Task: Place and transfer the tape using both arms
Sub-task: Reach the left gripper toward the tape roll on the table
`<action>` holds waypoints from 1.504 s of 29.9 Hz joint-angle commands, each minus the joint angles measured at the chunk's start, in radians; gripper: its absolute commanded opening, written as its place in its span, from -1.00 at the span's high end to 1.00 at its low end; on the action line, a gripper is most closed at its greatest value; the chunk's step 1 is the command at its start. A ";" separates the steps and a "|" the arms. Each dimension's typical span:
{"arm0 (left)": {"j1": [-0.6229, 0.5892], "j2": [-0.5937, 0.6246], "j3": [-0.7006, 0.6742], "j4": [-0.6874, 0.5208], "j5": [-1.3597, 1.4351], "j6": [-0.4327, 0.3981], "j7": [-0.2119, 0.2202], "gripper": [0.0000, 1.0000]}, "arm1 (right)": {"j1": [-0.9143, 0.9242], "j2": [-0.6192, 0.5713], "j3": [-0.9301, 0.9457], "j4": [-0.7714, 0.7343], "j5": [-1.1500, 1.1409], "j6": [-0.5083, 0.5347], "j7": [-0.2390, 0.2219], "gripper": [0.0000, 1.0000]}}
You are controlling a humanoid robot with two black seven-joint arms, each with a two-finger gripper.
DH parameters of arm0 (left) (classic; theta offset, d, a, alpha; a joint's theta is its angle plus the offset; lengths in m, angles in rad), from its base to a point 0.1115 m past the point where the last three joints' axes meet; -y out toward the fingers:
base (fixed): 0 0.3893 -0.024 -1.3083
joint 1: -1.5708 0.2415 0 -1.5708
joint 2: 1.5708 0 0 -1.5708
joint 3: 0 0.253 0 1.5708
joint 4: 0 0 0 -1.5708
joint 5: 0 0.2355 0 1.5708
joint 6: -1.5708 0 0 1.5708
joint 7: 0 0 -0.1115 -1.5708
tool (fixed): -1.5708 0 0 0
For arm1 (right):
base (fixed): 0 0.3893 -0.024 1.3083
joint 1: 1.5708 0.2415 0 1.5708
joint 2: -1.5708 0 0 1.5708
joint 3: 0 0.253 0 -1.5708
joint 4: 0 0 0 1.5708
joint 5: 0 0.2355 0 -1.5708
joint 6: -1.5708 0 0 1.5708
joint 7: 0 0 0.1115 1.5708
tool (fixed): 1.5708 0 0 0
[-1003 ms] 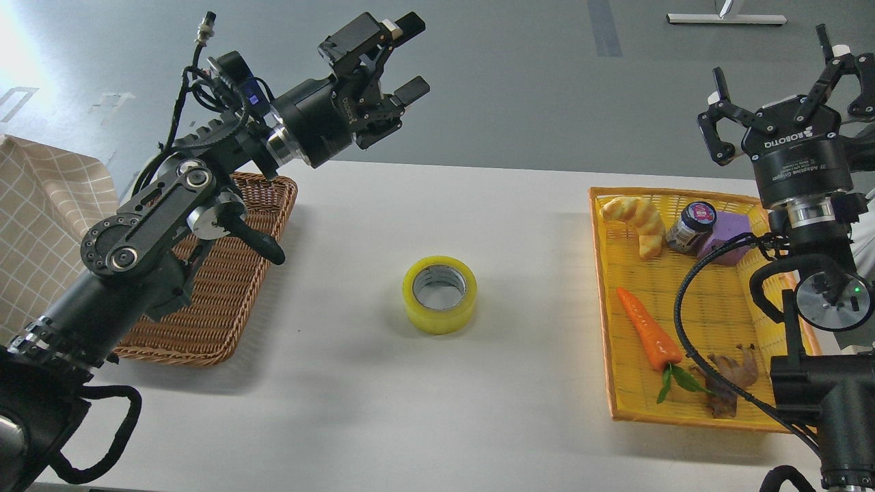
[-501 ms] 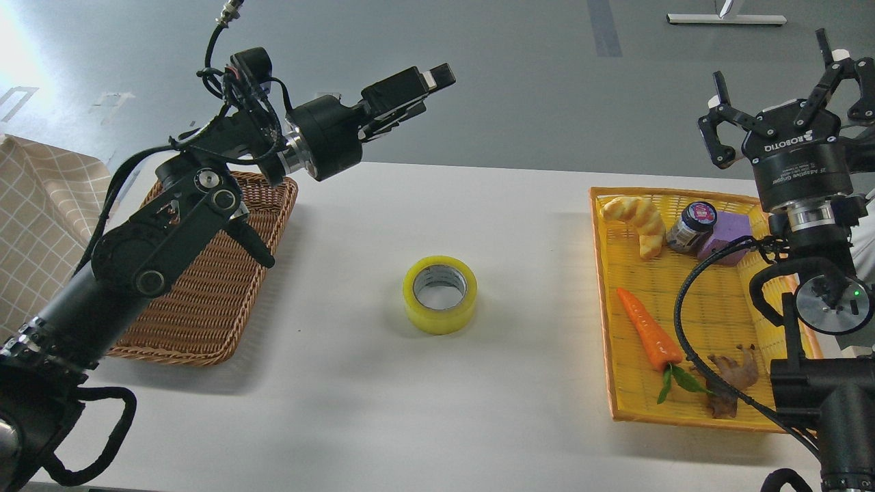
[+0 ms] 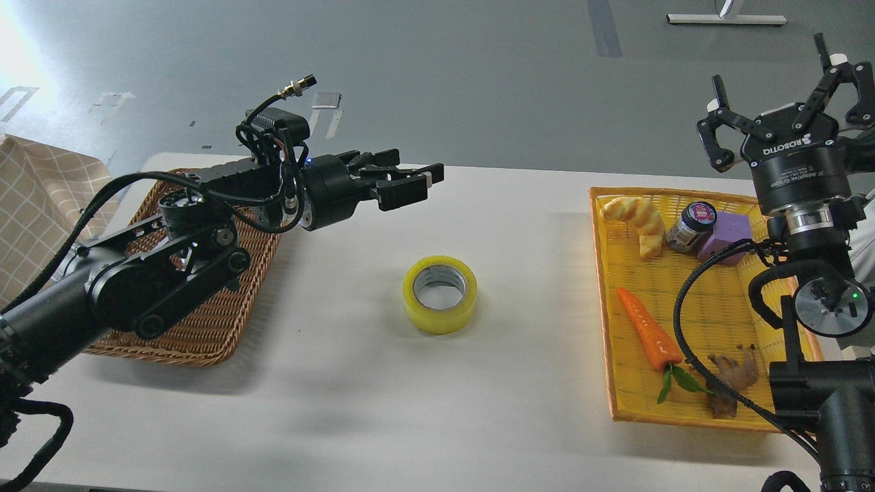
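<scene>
The tape (image 3: 439, 294), a yellowish roll with a grey-white core, lies flat on the white table (image 3: 437, 410) near the middle. My left gripper (image 3: 410, 183) reaches in from the left, up and a little left of the tape. It is apart from the tape, its fingers are spread and it holds nothing. My right gripper (image 3: 786, 89) is raised at the far right above the yellow basket's back corner. Its fingers are spread wide and it is empty.
A brown wicker basket (image 3: 232, 321) sits at the left under my left arm. A yellow basket (image 3: 605, 307) at the right holds a bread roll (image 3: 639, 222), a jar (image 3: 690, 227), a purple block (image 3: 724, 239), a carrot (image 3: 646, 328) and a brown root (image 3: 731, 376). A checked cloth (image 3: 34, 198) lies far left.
My left arm has swung down and forward, bringing its gripper from high above the table's far edge to a lower place, still well above the tape. The right arm and the tape have barely moved.
</scene>
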 commanded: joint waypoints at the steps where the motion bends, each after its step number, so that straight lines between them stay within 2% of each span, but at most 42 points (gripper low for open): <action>1: 0.010 0.025 0.035 0.000 0.044 0.001 -0.004 -0.95 | -0.010 -0.001 0.000 -0.005 -0.001 0.000 0.001 -0.98; 6: -0.001 0.045 0.135 0.000 0.085 0.001 -0.006 -0.95 | -0.040 -0.001 0.000 -0.006 -0.001 0.000 0.012 -0.98; 15: 0.001 0.029 0.153 0.008 0.191 -0.007 -0.006 -0.95 | -0.064 -0.004 0.000 -0.008 -0.001 0.000 0.023 -0.98; 22: -0.016 0.012 0.153 0.003 0.191 -0.019 0.017 -0.95 | -0.073 -0.004 0.000 -0.008 0.001 0.000 0.031 -0.98; 24: -0.016 0.004 0.152 0.002 0.190 -0.036 0.054 -0.95 | -0.073 -0.002 0.000 -0.008 -0.001 0.000 0.029 -0.98; 26: -0.036 0.001 0.150 -0.003 0.187 -0.077 0.123 -0.95 | -0.073 -0.004 0.000 -0.009 -0.001 0.000 0.031 -0.98; 28: -0.048 -0.013 0.150 -0.008 0.187 -0.107 0.152 -0.95 | -0.073 -0.004 0.000 -0.014 -0.001 0.000 0.031 -0.98; 33: -0.050 -0.046 0.152 -0.009 0.190 -0.145 0.167 -0.95 | -0.073 -0.004 0.000 -0.025 -0.001 0.000 0.031 -0.98; 36: -0.057 -0.062 0.150 -0.009 0.187 -0.168 0.212 -0.95 | -0.073 -0.004 0.000 -0.025 -0.001 0.000 0.031 -0.98; 38: -0.061 -0.076 0.150 -0.012 0.181 -0.196 0.271 -0.95 | -0.073 -0.004 0.000 -0.026 -0.001 0.000 0.031 -0.98; 40: -0.059 -0.082 0.149 -0.026 0.176 -0.214 0.292 -0.95 | -0.073 -0.004 0.000 -0.026 -0.001 0.000 0.031 -0.98; 45: -0.054 -0.097 0.150 -0.034 0.177 -0.225 0.296 -0.95 | -0.073 -0.004 0.000 -0.026 -0.001 0.000 0.031 -0.98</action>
